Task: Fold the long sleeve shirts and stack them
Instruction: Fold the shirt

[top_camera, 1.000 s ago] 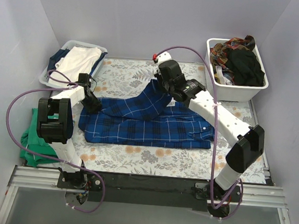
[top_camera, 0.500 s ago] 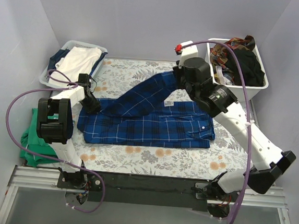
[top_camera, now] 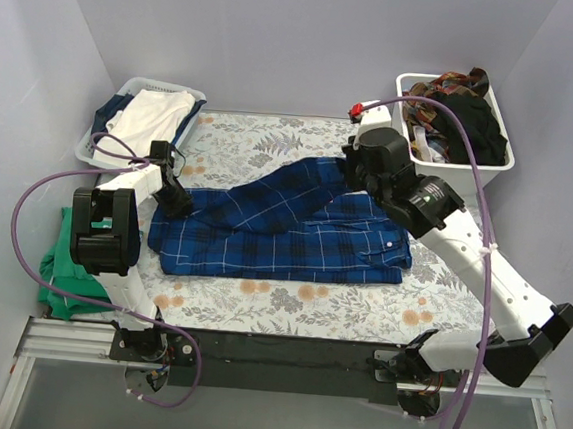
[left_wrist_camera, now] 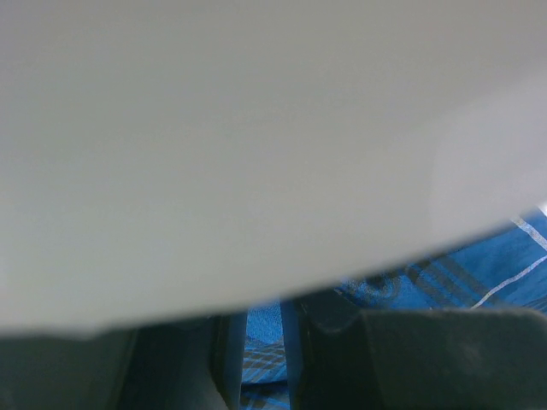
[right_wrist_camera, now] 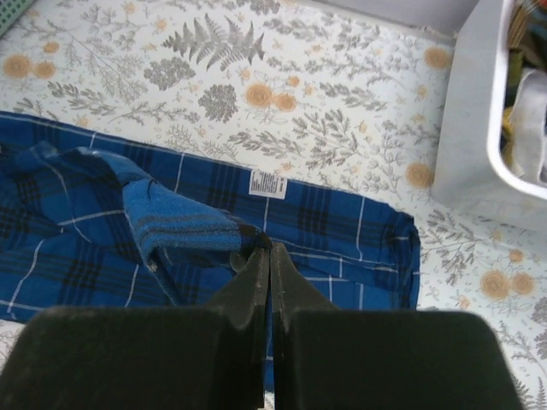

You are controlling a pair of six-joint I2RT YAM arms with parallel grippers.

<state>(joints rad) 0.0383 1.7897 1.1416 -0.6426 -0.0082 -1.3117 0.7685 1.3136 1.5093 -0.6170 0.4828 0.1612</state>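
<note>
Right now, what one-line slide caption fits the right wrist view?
Right gripper pinches a sleeve of the blue plaid shirt on the floral table cloth, white bin alongside.

dark blue plaid shirt [top_camera: 285, 236]: soft woven cloth, matt, creased. table cloth [top_camera: 272, 145]: thin printed fabric, matt. bin [top_camera: 461, 176]: smooth white plastic with a slight sheen. right gripper [right_wrist_camera: 267, 248]: fingers [right_wrist_camera: 248, 295] of matt black plastic. right arm [top_camera: 474, 256]: smooth white plastic shell. rail [top_camera: 65, 341]: pale, dull metal.
</note>
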